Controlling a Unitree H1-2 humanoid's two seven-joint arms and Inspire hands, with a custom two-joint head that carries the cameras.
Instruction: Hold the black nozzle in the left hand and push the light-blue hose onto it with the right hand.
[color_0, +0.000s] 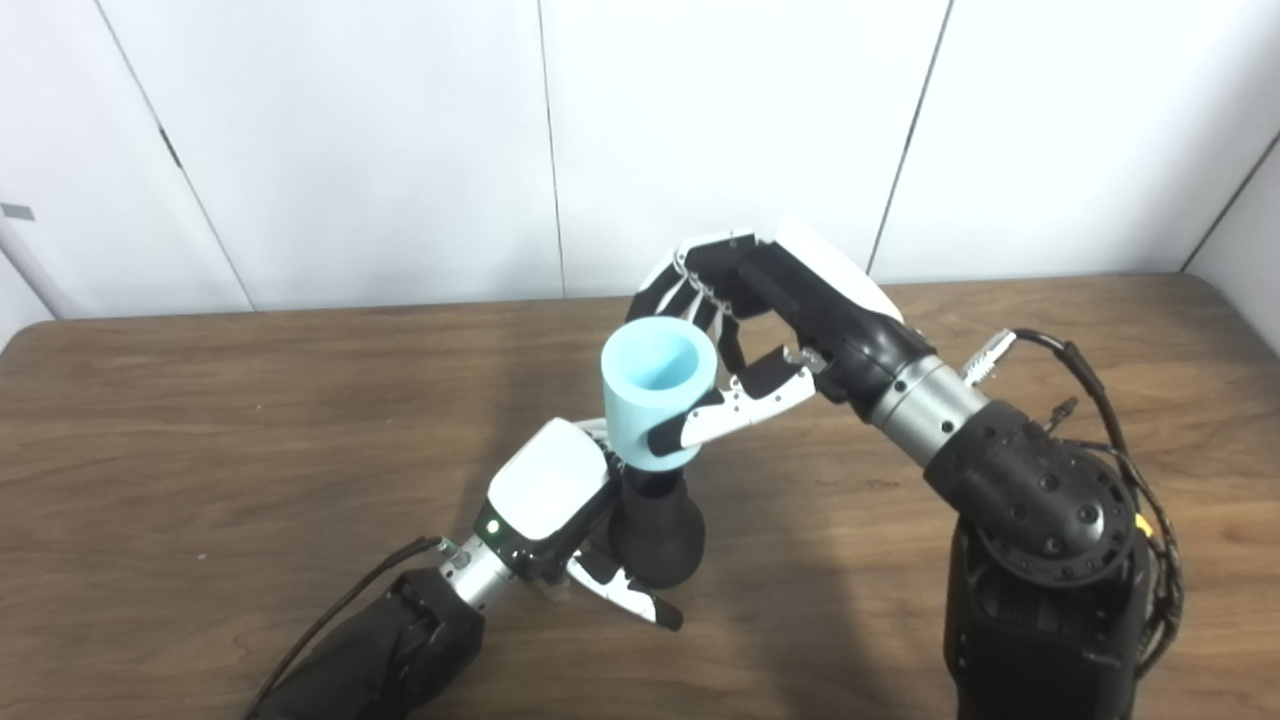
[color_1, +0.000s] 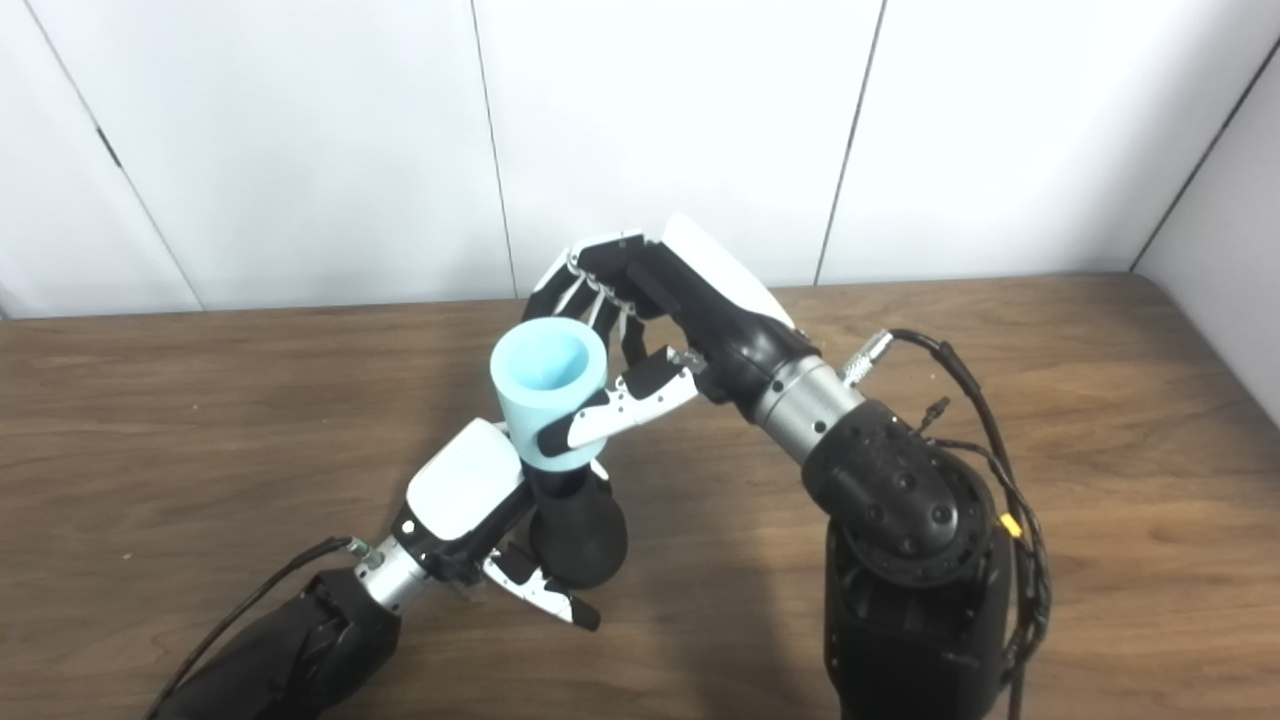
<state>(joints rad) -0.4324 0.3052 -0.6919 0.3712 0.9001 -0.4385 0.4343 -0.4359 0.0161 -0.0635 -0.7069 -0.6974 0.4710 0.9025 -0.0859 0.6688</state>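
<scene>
Light-blue hose, a short fat tube w/ its open mouth tilted up toward the cameras, sits pinched in the right hand: thumb across the near side, the other fingers curled round the far rim. Its lower end is down over the neck of the black nozzle; how far on it goes can't be told, since the joint is partly hidden by the thumb and the hose wall. Left hand is wrapped on the nozzle's bulbous body from the left side, thumb reaching under it toward the front, white back of the hand facing up. Both pieces are held up off the wooden table, about mid-table, roughly in line w/ each other and leaning back a bit. Right forearm comes up from lower right w/ cables looping off its wrist; white wall panels stand behind the table.
</scene>
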